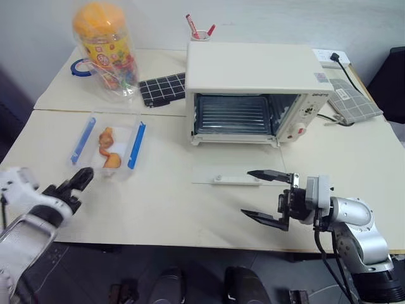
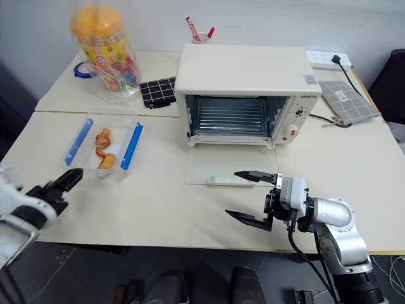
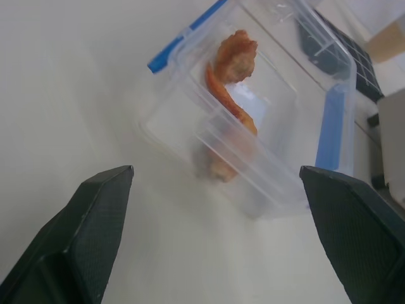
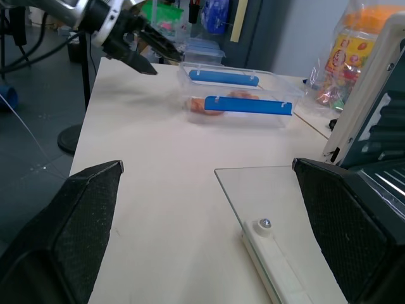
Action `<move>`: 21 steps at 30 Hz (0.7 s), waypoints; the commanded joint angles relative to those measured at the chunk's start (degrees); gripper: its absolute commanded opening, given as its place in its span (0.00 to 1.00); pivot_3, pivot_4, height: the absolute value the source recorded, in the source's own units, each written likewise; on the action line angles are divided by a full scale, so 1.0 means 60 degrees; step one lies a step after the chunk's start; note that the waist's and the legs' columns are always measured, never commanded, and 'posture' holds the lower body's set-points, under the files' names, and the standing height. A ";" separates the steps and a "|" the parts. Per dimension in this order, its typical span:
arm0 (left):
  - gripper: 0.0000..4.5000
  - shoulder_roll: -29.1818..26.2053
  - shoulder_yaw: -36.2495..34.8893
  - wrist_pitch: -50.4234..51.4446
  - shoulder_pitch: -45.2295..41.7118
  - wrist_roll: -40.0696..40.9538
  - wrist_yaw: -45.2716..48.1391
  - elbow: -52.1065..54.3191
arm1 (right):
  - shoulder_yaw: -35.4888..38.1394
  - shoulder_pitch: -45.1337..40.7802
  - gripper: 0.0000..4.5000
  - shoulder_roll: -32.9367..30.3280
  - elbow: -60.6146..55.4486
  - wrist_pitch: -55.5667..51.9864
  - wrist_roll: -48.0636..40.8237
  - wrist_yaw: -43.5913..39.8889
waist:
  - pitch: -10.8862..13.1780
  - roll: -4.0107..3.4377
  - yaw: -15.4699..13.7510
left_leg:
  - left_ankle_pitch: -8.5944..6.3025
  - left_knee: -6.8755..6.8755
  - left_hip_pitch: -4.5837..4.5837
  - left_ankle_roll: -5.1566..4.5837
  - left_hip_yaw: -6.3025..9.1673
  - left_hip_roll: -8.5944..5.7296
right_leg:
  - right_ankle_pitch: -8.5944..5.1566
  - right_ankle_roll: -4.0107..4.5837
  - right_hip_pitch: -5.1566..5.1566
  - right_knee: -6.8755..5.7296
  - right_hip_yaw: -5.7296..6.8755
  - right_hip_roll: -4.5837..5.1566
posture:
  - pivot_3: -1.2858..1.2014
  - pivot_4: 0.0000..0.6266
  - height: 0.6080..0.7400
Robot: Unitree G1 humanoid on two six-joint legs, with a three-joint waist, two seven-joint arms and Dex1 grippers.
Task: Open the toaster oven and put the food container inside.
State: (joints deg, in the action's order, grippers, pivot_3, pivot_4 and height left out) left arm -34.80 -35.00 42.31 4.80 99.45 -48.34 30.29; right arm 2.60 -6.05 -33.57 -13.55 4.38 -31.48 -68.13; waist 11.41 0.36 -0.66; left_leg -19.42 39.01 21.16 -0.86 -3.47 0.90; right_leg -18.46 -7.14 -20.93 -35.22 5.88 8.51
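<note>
Clear plastic food container (image 1: 109,149), blue clips, orange-brown food

The left claw (image 1: 78,180) sits low at the near left, its white and silver forearm rising from the bottom left corner and pointing forward and a little down. Its two black fingers (image 3: 95,215) stand wide apart with nothing between them. The right claw (image 1: 266,196) hangs at the near right on a bent silver arm, pointing level toward the robot's left. Its jaws are spread wide, one finger apparently above the other, and hold nothing.
</note>
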 commanded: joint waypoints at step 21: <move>0.47 -0.2436 0.2647 0.0320 -0.3308 0.1067 -0.2845 -0.3523 | 0.0420 0.1269 1.00 0.0048 -0.1119 0.0449 0.0400 0.1198 | 0.0000 0.0001 -0.0025 | 0.0030 -0.0005 0.0007 0.0031 -0.0052 0.0017 | 0.0000 -0.0002 -0.0052 -0.0051 -0.0014 -0.0142 | 0.52 0.24 1.00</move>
State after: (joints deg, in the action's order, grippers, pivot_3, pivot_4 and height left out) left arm -47.73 -17.85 43.00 -15.08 106.53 -66.31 9.95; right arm 3.73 1.05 -33.51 -17.84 5.90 -28.97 -61.60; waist 11.41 0.36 -0.81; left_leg -19.24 38.98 21.21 -0.67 -3.78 1.02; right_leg -18.46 -7.15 -21.24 -35.52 5.80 7.66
